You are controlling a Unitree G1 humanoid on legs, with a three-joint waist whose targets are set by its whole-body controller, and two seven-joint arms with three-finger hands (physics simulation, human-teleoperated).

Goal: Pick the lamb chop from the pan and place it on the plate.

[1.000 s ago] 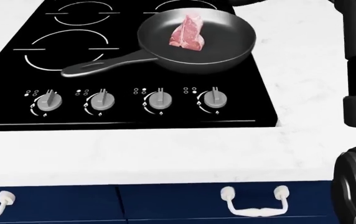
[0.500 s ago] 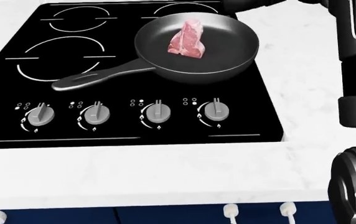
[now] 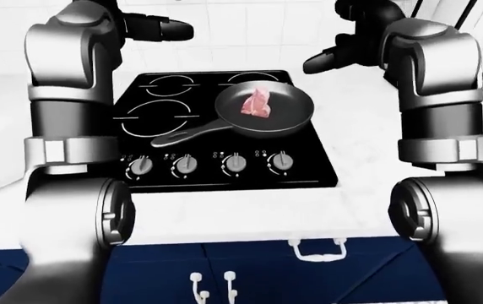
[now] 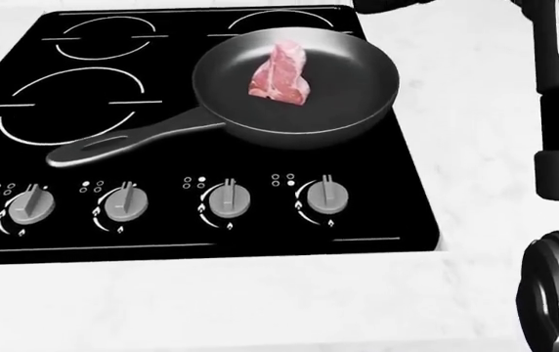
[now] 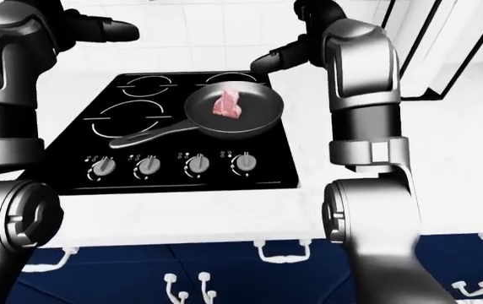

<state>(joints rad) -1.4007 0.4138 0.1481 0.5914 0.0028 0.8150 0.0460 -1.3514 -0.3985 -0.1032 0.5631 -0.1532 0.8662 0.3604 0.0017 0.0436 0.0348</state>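
Note:
A raw pink lamb chop lies in a black frying pan on the right part of a black stove top. The pan's handle points to the lower left. No plate shows in any view. Both arms are raised above the far side of the stove. In the left-eye view my left hand is a dark shape at the top left, well away from the pan. My right hand hovers just right of and above the pan's far rim. Their fingers are not clear.
Several round knobs line the stove's near edge. White counter lies on both sides of the stove and below it. Dark blue drawers with white handles are under the counter. A white tiled wall stands behind.
The whole head view has shifted: stove, pan and knobs sit lower and a little to the left, and the drawers have dropped out of view. The camera moved; the chop stays in the pan.

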